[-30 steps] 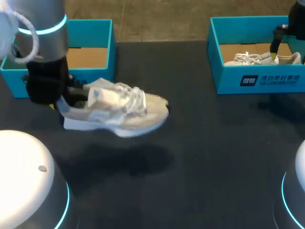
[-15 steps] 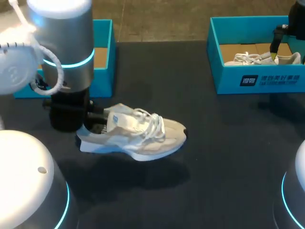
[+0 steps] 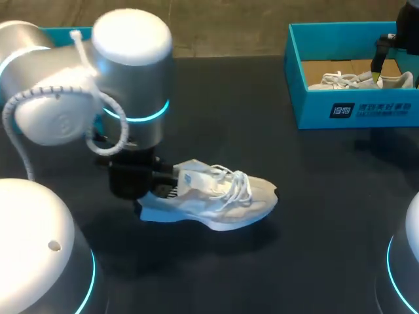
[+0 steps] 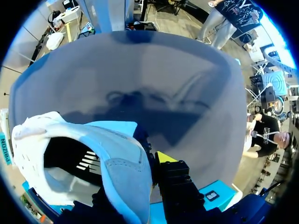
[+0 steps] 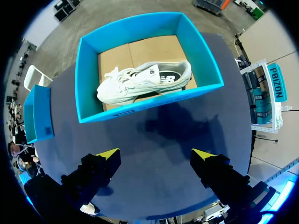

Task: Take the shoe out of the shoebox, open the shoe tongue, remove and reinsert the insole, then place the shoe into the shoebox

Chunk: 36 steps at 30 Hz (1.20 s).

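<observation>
Two shoes are on record. One pale shoe (image 3: 216, 196) is left of centre on the dark tabletop (image 3: 314, 216), toe pointing to my right, laces loose; I cannot tell whether its sole touches the surface. My left claw (image 4: 140, 163) is pinching its heel wall: one yellow-tipped finger (image 4: 163, 157) shows outside the heel, the other is hidden in the shoe's opening. The second shoe (image 5: 145, 81) sits upright inside the blue shoebox (image 5: 88, 79) at the far right. My right claw (image 5: 156, 161) is spread wide, holding nothing, above the tabletop with that shoebox ahead of its fingers. Another blue box (image 5: 41, 114) stands well apart at the far left.
</observation>
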Motion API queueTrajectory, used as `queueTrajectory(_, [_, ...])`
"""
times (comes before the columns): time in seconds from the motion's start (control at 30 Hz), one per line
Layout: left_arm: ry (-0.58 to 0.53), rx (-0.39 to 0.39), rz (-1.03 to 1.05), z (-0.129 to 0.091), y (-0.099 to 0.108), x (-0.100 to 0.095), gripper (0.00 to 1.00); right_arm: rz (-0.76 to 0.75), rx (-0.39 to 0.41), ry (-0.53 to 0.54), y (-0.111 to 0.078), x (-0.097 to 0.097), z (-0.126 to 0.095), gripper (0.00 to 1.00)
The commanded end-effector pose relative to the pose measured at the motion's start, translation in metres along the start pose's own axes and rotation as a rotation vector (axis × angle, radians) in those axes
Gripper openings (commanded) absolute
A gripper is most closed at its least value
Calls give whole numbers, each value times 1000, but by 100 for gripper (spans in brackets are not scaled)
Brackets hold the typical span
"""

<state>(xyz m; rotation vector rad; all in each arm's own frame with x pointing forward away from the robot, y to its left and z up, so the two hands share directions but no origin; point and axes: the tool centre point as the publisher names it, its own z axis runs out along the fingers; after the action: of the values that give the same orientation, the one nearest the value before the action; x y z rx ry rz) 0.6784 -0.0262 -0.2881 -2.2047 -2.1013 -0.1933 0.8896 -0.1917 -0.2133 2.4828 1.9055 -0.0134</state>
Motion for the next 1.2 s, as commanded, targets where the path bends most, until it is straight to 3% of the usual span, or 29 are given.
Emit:
queueTrajectory(0.03, [31, 12, -8, 14, 9, -33, 0, 0, 1, 0, 0, 0, 0, 100])
queueTrajectory(0.57, [31, 36, -5, 59, 13, -65, 0, 0, 1, 0, 0, 0, 0, 100])
queueTrajectory(1.2, [23, 33, -11, 81, 18, -77, 0, 0, 1, 0, 0, 0, 0, 100])
